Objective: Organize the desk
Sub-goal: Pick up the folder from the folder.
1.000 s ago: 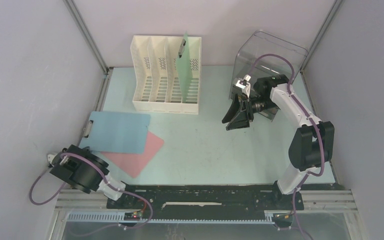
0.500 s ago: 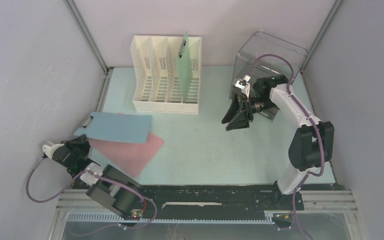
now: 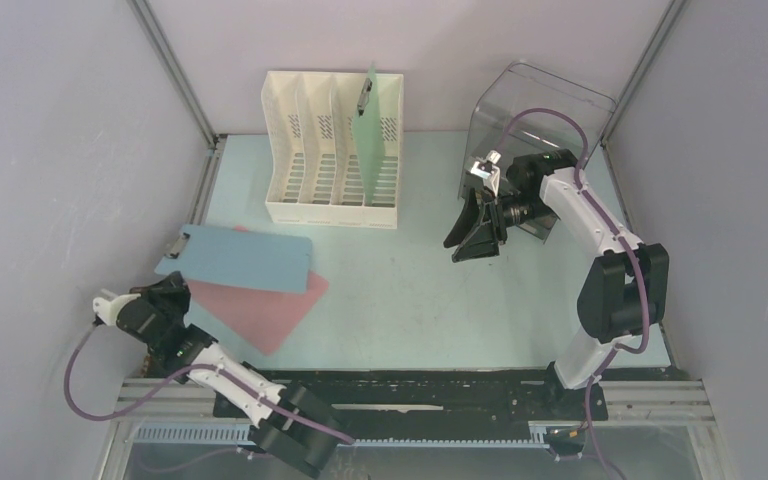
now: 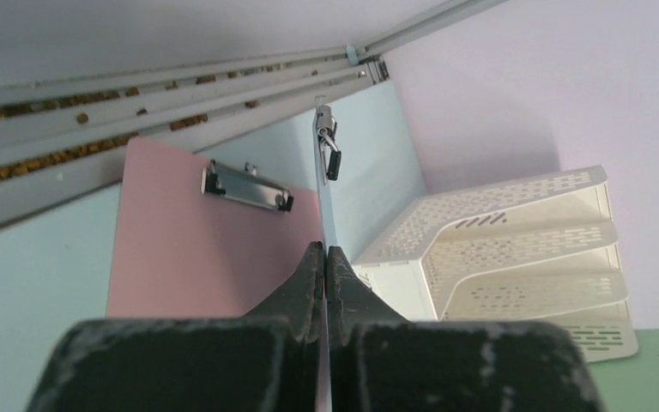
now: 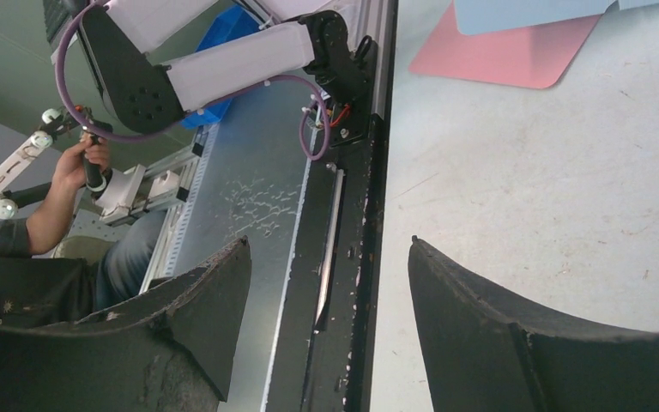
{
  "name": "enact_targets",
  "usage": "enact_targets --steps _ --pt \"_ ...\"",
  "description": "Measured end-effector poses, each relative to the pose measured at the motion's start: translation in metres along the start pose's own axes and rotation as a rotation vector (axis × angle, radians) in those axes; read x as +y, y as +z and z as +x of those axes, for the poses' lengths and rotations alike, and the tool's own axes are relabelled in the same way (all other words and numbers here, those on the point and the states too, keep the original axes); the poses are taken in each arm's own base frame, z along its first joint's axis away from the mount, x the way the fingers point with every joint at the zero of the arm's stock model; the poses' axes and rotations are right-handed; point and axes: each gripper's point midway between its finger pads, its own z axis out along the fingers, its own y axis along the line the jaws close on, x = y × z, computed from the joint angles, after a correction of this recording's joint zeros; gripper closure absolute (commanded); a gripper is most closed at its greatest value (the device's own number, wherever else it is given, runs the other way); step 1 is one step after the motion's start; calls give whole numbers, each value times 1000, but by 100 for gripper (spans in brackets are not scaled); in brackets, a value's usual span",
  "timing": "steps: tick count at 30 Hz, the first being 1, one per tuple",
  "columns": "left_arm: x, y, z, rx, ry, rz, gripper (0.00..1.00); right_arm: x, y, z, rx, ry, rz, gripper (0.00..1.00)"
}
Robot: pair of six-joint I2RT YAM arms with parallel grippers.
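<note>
Now the left gripper (image 4: 323, 254) has just clamped the thin blue plastic clipboard (image 3: 240, 258), lifting it off the flat pink clipboard (image 3: 265, 312) by the left edge of the pale mint-green desk (image 3: 410, 300). The right gripper (image 3: 472, 238) is spread and idle. Filing likely next.

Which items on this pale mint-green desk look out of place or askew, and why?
The blue clipboard is held up over the pink clipboard near the desk's left edge, both skewed to its sides; the left gripper is shut on the blue one's edge. The green clipboard stands in the white slotted rack.
</note>
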Motion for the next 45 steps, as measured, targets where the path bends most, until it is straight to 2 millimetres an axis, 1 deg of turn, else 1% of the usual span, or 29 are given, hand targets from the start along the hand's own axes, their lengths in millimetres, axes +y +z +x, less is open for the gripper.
enact_targets --steps 3,6,8,12,15,17,21,26,29,33,36,45 --pt "-2 -6 9 35 -31 -16 100 -1 0 1 3 -1 3 25" --pt "-12 -16 15 63 -41 -19 100 -2 -2 1 5 -1 9 25" --pt "-23 -23 15 72 -33 -5 100 -2 -3 2 8 0 13 25" --pt "-54 -38 12 81 -7 46 100 -4 -4 3 17 27 24 25" --pt "-73 -48 9 85 9 82 100 -10 -5 4 29 47 43 25" --pt "-84 -54 8 93 11 101 100 -14 -6 7 45 51 67 25" --pt "-103 -64 10 120 17 138 100 -17 -5 13 86 37 129 25" --pt "-133 -83 8 150 53 201 100 -16 -3 7 102 -9 164 25" --pt "-154 -97 4 153 99 255 100 -19 -2 7 108 -11 176 25" --pt "-176 -112 2 163 152 330 100 -19 -2 7 108 -13 178 25" --pt "-187 -120 7 194 189 385 100 -19 -2 7 108 -13 178 25" --pt "-208 -133 26 304 258 526 100 -19 -2 7 108 -14 178 25"
